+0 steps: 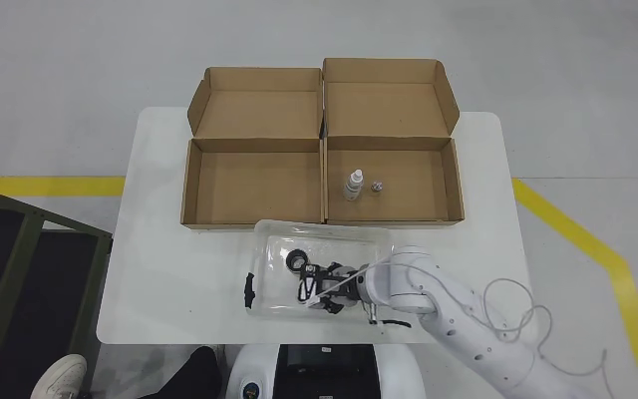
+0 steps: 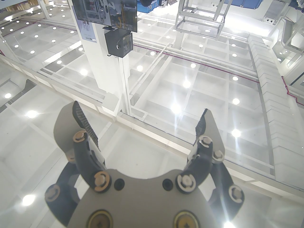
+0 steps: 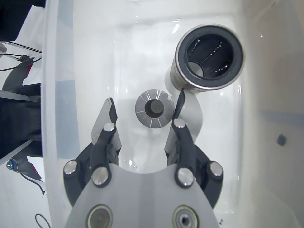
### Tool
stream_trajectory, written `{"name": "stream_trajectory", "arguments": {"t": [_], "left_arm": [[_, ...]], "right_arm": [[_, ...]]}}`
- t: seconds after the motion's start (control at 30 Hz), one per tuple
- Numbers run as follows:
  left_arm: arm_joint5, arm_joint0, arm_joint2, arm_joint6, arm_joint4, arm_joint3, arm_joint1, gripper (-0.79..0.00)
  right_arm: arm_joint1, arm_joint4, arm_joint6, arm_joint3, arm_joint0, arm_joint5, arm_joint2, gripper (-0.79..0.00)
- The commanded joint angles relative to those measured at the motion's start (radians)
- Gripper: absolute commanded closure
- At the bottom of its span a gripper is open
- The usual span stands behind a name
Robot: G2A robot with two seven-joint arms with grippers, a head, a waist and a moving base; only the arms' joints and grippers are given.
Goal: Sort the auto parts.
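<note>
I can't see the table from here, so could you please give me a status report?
Right gripper open, fingers straddling small metal sleeve in clear bin. Left gripper open, empty. Large cylinder crowds one finger.

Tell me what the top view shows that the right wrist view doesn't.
Top view adds: the left box, bare inside, and the right box holding a white part and a small part. Right wrist view adds: a sleeve between the open fingers of the right end effector. Both share: the bin, the bearing and that end effector.
</note>
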Motion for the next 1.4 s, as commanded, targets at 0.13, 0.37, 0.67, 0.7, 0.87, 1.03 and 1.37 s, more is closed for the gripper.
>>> {"name": "stream_trajectory", "arguments": {"t": [0.13,0.37,0.67,0.7,0.87,1.03,1.37], "left_arm": [[0.000,0.000,0.000,0.000,0.000,0.000,0.000,-0.785],[0.000,0.000,0.000,0.000,0.000,0.000,0.000,-0.785],[0.000,0.000,0.000,0.000,0.000,0.000,0.000,-0.785],[0.000,0.000,0.000,0.000,0.000,0.000,0.000,-0.785],[0.000,0.000,0.000,0.000,0.000,0.000,0.000,-0.785],[0.000,0.000,0.000,0.000,0.000,0.000,0.000,-0.785],[0.000,0.000,0.000,0.000,0.000,0.000,0.000,-0.785]], "right_arm": [[-0.007,-0.005,-0.028,0.017,0.011,0.013,-0.016,-0.376],[-0.007,-0.047,-0.033,0.015,0.008,0.038,-0.016,-0.271],[0.007,-0.066,-0.037,-0.050,-0.027,0.030,0.014,0.000],[0.009,-0.067,-0.035,-0.062,-0.032,0.027,0.019,0.000],[0.023,-0.057,-0.034,-0.132,-0.061,0.005,0.054,0.000],[0.036,-0.067,-0.042,-0.209,-0.097,0.005,0.092,0.000],[0.045,-0.044,-0.236,-0.239,-0.143,0.045,0.163,0.000]]}}
